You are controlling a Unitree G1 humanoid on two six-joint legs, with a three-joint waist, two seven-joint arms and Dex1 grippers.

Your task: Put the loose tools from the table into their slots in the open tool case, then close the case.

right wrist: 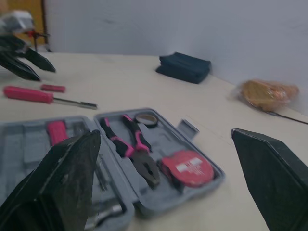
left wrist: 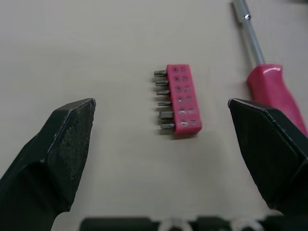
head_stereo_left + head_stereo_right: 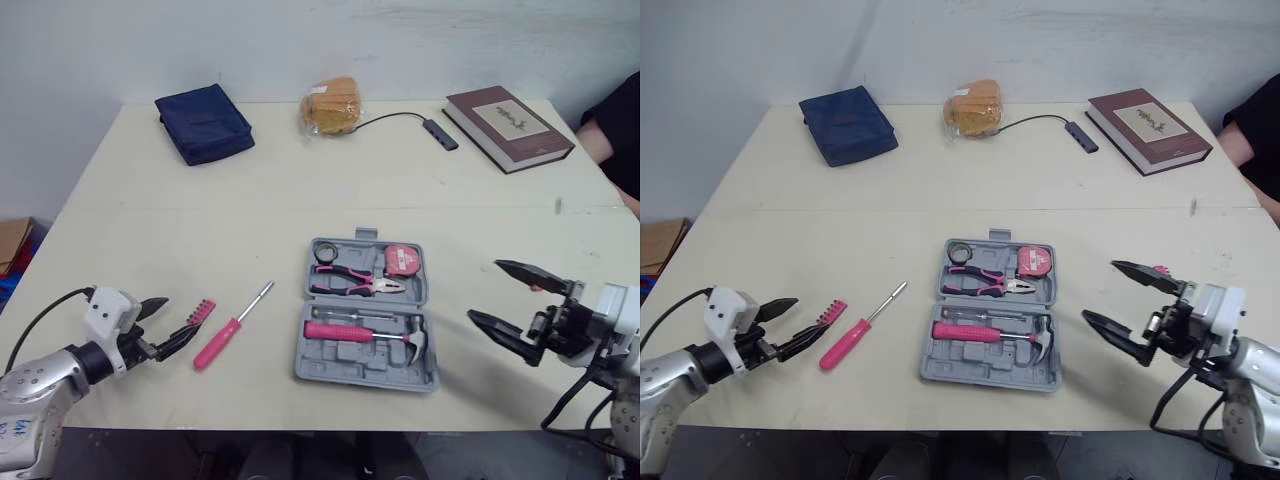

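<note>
I have the grey tool case [image 3: 366, 315] lying open just below the centre of the head frame, lid flat on the surface [image 3: 200, 230]. In its upper half I see pink-handled pliers [image 3: 355, 284], a pink tape measure [image 3: 402, 260] at the upper right corner and a small roll of tape [image 3: 325, 252] at the upper left. A pink-handled hammer [image 3: 365, 333] sits across the lower half, with some moulded slots below it bare.

Two loose tools lie left of the case, in the lower left of the frame. The pink screwdriver [image 3: 232, 327] lies on a diagonal, shaft pointing up and right toward the case. The pink bit holder [image 3: 201, 311] sits just beside its handle, on the far side from the case.

The left jaws are spread apart low over the surface at the lower left. From the wrist camera the bit holder lies in the gap between them, touching neither.

The right jaws are also wide apart and hold nothing, at the lower right of the frame, near the case's right edge but clear of it.

Along the top of the frame sit a navy pouch [image 3: 204, 122], a bagged orange item [image 3: 332, 105], a small hub on a cable [image 3: 440, 133] and a maroon book [image 3: 508, 127]. A person's dark sleeve [image 3: 615, 130] shows at the right edge.
</note>
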